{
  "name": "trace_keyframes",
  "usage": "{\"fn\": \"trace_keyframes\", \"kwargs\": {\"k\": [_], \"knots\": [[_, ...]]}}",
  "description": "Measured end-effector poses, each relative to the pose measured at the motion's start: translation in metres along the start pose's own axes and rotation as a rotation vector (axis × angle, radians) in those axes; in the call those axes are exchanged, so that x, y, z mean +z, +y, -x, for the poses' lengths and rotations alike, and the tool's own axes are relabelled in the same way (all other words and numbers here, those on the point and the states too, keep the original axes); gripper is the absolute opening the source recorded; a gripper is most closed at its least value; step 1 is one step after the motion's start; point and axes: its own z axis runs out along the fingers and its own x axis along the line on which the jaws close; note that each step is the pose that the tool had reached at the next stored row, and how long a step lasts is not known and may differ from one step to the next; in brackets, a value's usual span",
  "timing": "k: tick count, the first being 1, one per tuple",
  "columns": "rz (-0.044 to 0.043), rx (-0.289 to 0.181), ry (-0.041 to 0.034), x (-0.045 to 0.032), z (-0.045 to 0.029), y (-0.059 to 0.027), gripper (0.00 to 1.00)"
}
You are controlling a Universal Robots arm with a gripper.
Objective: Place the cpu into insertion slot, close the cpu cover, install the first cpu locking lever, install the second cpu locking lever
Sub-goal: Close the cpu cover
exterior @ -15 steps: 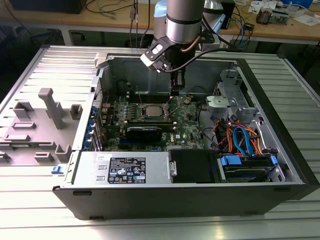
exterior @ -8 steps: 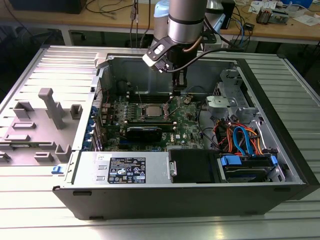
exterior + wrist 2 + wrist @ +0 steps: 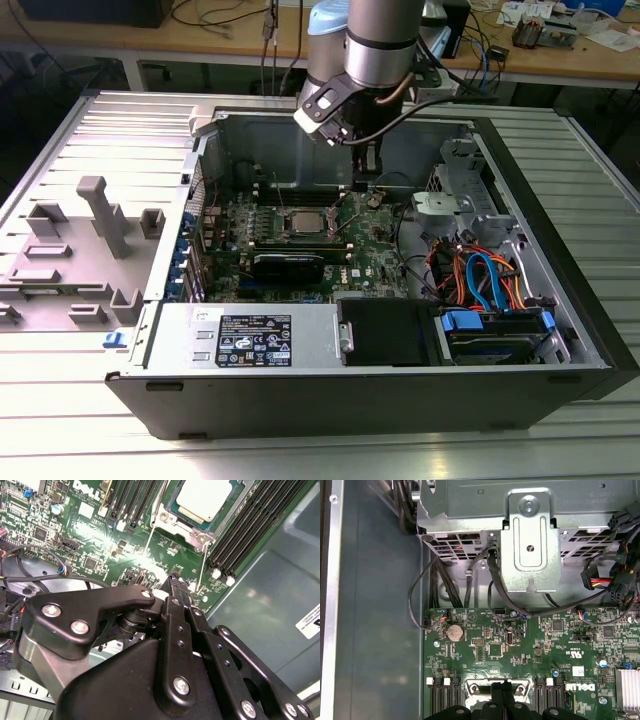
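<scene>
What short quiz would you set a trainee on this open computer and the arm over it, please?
1. True or false: the cpu sits in the insertion slot.
2. The gripper hovers closest to: A the green motherboard; B the blue drive cables; C the grey fixtures outside the case.
3. Fill in: long black memory slots run along ___ sides of the insertion slot.
Key: 1 true; 2 A; 3 both.

I work in what looks like an electronics lab: an opened computer case [image 3: 300,400] sits on my slotted metal bench [image 3: 60,400], with cable-strewn wooden benches [image 3: 560,62] behind.
</scene>
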Motion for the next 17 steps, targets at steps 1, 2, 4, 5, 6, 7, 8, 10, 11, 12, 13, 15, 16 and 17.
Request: {"fn": "trace_keyframes", "kwargs": {"k": [1, 2, 4, 5, 6, 7, 8, 10, 11, 12, 13, 15, 16, 17], "knots": [[0.0, 0.0, 0.0, 0.0, 0.0, 0.0001, 0.11], [0.0, 0.0, 0.0, 0.0, 0.0, 0.0001, 0.11], [0.0, 0.0, 0.0, 0.0, 0.0, 0.0003, 0.11], [0.0, 0.0, 0.0, 0.0, 0.0, 0.0003, 0.11], [0.0, 0.0, 0.0, 0.0, 0.0, 0.0003, 0.11], [0.0, 0.0, 0.0, 0.0, 0.0, 0.0004, 0.11], [0.0, 0.0, 0.0, 0.0, 0.0, 0.0004, 0.11], [0.0, 0.0, 0.0, 0.0, 0.0, 0.0006, 0.11], [0.0, 0.0, 0.0, 0.0, 0.0, 0.001, 0.11], [0.0, 0.0, 0.0, 0.0001, 0.0, 0.0012, 0.11], [0.0, 0.0, 0.0001, 0.0001, 0.0, 0.0029, 0.11], [-0.0001, 0.0, 0.0, 0.0003, -0.0001, 0.0057, 0.11], [-0.0002, 0.0, -0.0001, 0.0004, 0.0, 0.0077, 0.11], [-0.0003, 0.0, -0.0001, 0.0006, -0.0001, 0.0106, 0.11]]}}
